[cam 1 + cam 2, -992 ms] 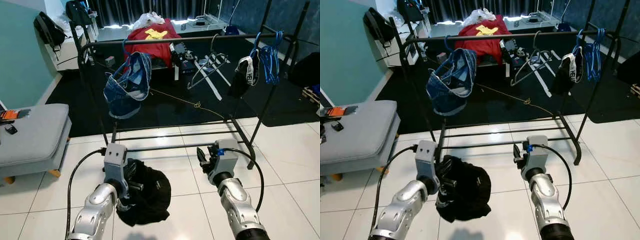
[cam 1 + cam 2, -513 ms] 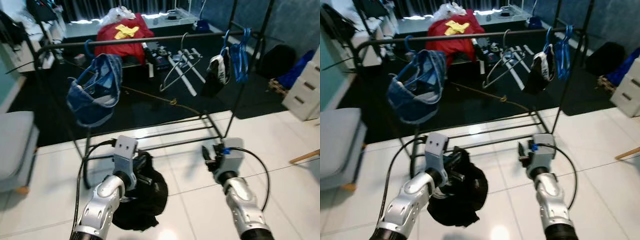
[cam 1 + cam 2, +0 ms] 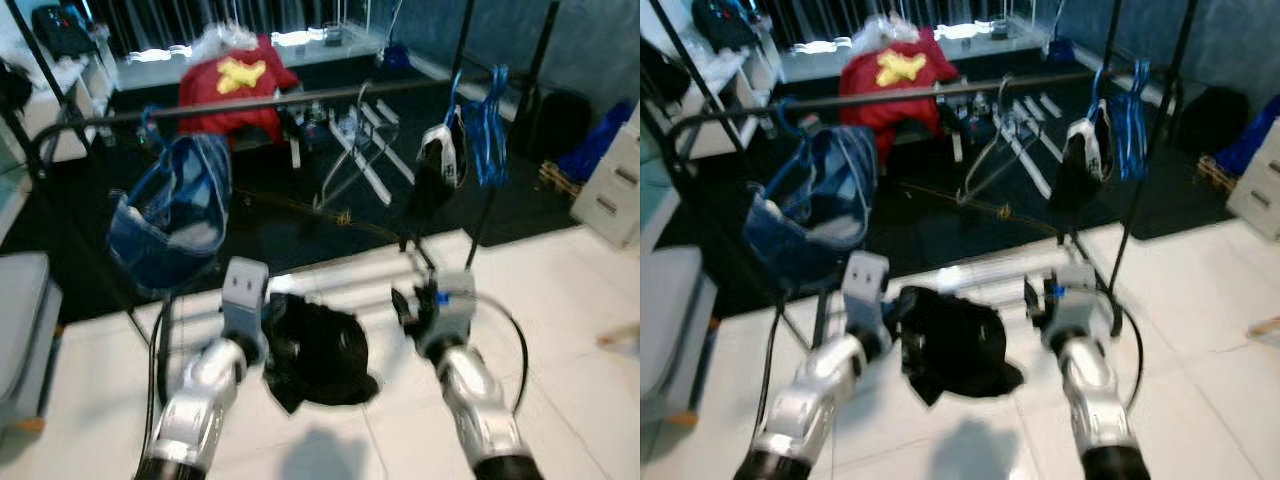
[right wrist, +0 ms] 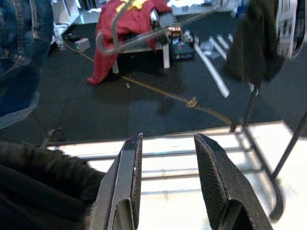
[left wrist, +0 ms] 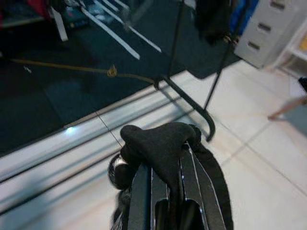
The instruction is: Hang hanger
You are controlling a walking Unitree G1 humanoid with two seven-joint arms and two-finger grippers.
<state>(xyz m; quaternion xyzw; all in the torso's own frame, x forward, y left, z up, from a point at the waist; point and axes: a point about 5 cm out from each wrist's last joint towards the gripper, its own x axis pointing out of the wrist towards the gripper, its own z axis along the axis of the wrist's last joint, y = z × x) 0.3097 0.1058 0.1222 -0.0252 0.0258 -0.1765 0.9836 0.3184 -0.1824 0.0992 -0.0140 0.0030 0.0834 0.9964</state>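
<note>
Black garment (image 3: 318, 347) carried at centre, low in front of the clothes rack (image 3: 300, 98), bunched and drooping toward 5 o'clock; hanger presumably inside the fabric but not distinguishable. Left pincer (image 5: 165, 160) clenched on a fold of the garment, fingers pressed tight together with cloth pinched between, evidently to keep the load off the white tiled floor (image 3: 560, 300) during approach. Right pincer (image 4: 168, 158) released, fingers parted and holding nothing, raised level with the left at 3 o'clock of the garment, apparently kept free to assist with hooking.

Rack's top rail at 12 o'clock, well above the garment. Already hanging there: denim piece (image 3: 165, 215) toward 10 o'clock, bare wire hanger (image 3: 345, 165) near the middle, dark item (image 3: 438, 165) and blue hangers (image 3: 488, 130) toward 2 o'clock. Free rail between the denim and the wire hanger judged the likeliest spot. Red cloth (image 3: 235, 85) draped over low furniture beyond the rack at 12 o'clock on dark carpet. Grey cushioned seat (image 3: 20, 330) at 9 o'clock.

Head views blurred. Task judged at the carry stage: hanging not yet done, lift to rail height required.
</note>
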